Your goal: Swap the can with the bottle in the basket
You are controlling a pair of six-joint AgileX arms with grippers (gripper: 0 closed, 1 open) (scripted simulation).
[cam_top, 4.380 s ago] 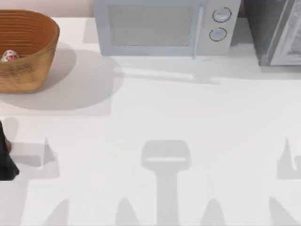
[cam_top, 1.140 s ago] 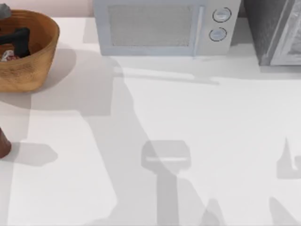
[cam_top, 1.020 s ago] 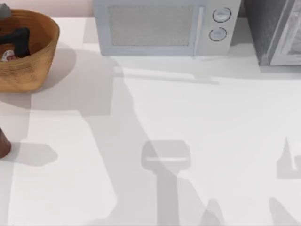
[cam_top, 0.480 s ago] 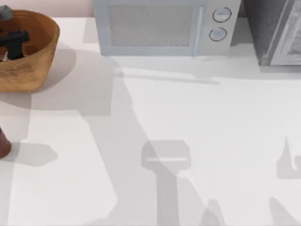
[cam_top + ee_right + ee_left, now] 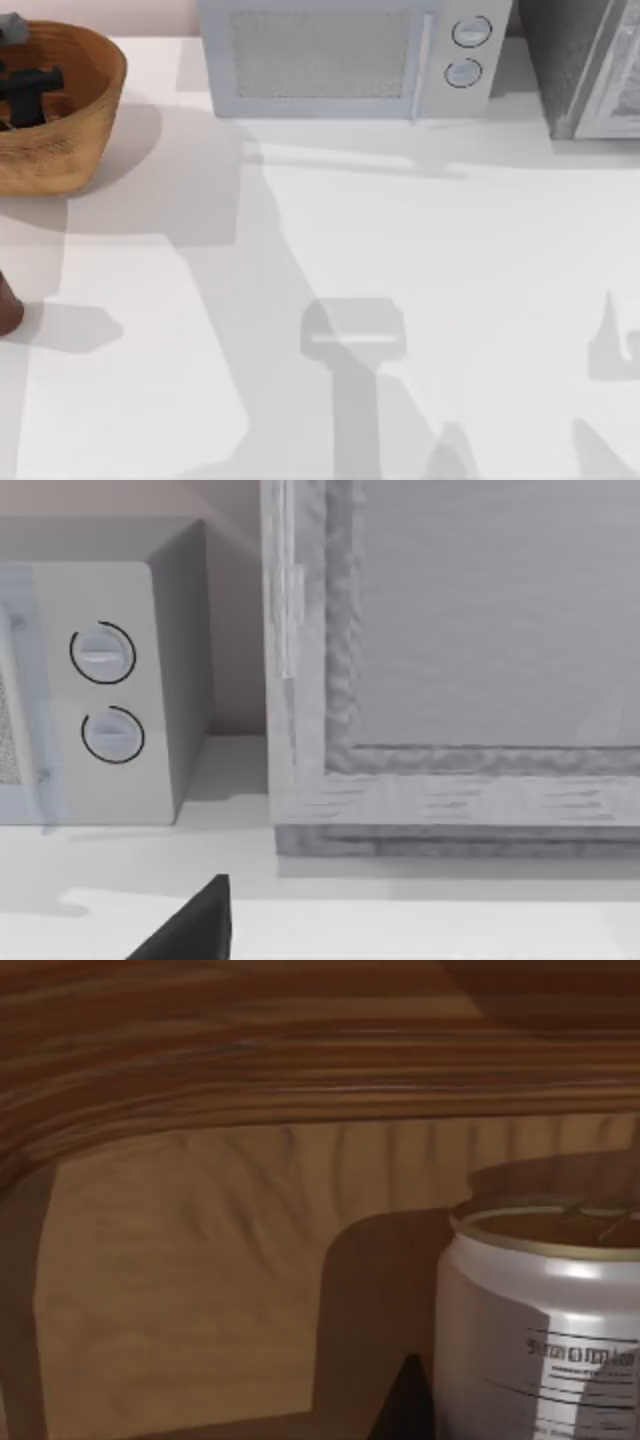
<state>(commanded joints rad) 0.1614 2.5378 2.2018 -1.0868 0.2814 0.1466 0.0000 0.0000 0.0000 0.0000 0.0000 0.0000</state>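
We find no text that can be read. The can (image 5: 545, 1330) carries a few lines of small dark print on its side in the left wrist view, too blurred to make out. The microwave (image 5: 345, 58) has two round dials without legible markings.

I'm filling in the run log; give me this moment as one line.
left pincer: down in basket beside can | bottle: on table, top view's left edge | right arm: parked facing grey cabinet right of microwave
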